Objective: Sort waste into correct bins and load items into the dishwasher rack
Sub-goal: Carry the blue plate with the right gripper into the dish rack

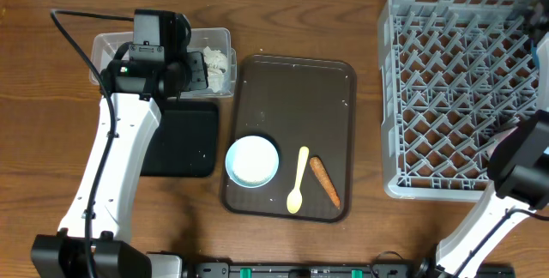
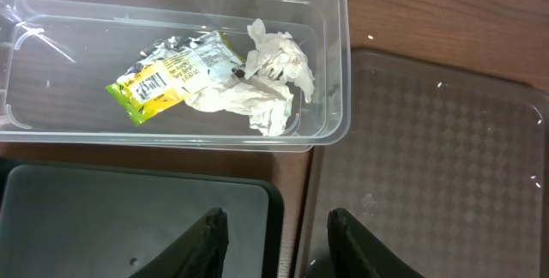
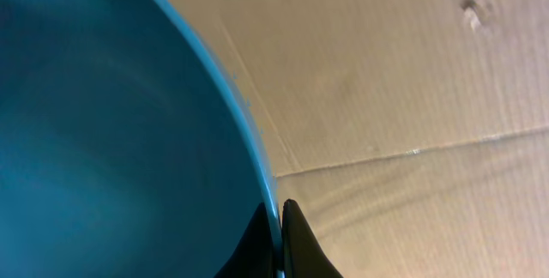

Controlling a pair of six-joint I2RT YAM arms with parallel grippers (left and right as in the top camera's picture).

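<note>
In the left wrist view the clear tub (image 2: 334, 55) holds a yellow-green snack wrapper (image 2: 167, 72) and crumpled white tissue (image 2: 270, 81). My left gripper (image 2: 277, 226) hangs open and empty just in front of the tub, over the gap between the black tray (image 2: 129, 218) and the brown serving tray (image 2: 429, 158). Overhead, the left gripper (image 1: 197, 70) is at the tub's right end. My right gripper (image 3: 279, 218) is shut on the rim of the blue dish (image 3: 111, 123). A round white bowl with a blue rim (image 1: 253, 160), a pale yellow spoon (image 1: 298, 182) and an orange carrot (image 1: 324, 181) lie on the serving tray.
The grey dishwasher rack (image 1: 463, 98) fills the right side of the table. The right arm (image 1: 523, 166) stands at its near right corner, and its gripper and the dish show only in part overhead, at the right edge. Beyond the dish in the right wrist view lies brown cardboard (image 3: 412, 81).
</note>
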